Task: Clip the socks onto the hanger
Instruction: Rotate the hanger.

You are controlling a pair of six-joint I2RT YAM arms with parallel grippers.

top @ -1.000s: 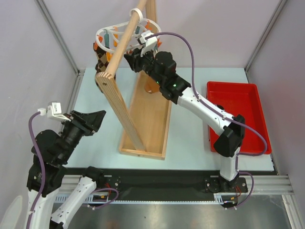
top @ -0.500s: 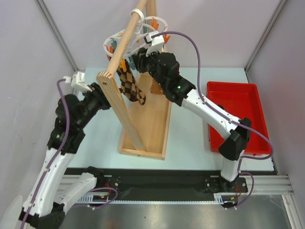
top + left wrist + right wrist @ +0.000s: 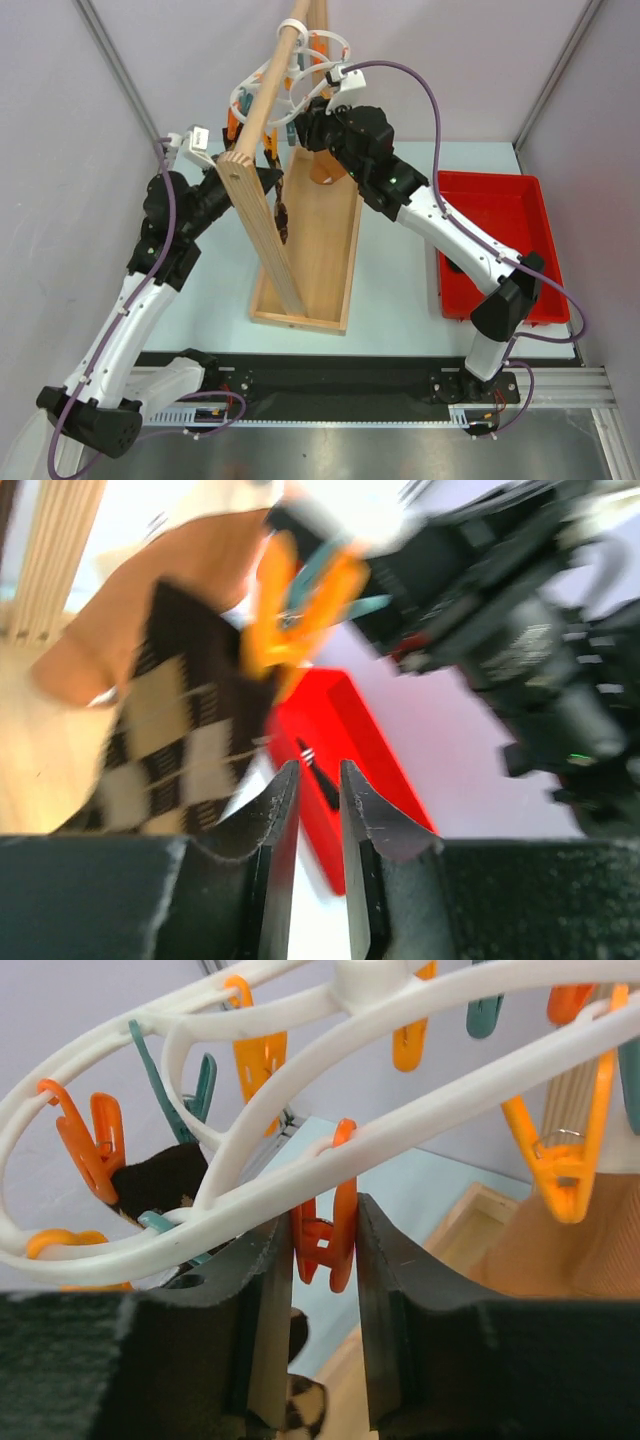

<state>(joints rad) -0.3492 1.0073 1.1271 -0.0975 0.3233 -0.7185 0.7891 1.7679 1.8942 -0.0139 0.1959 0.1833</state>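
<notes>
- The right gripper (image 3: 325, 1295) has its two dark fingers clamped on an orange peg (image 3: 323, 1222), one pad on each side.
- That peg dangles from the hanger (image 3: 480, 1082), a white plastic oval ring of curved bars. More orange pegs and a few teal ones hang around it.
- A tan-brown sock (image 3: 575, 1255) shows low on the right of this wrist view, below a yellow-orange peg.
- The left gripper (image 3: 318, 815) has its fingers a narrow slit apart, with nothing between them.
- Just left of those fingertips and a little above them hangs the argyle sock (image 3: 165, 730), dark brown-black with cream diamonds. Its top is by a blurred cluster of orange and teal pegs.
- From above, the hanger sits at the far middle of the scene, by the top of the slanted wooden pole stand (image 3: 262, 225). The two grippers are on either side of it.
- A red tray (image 3: 500, 215) lies on the pale table (image 3: 400, 280) to the right.
</notes>
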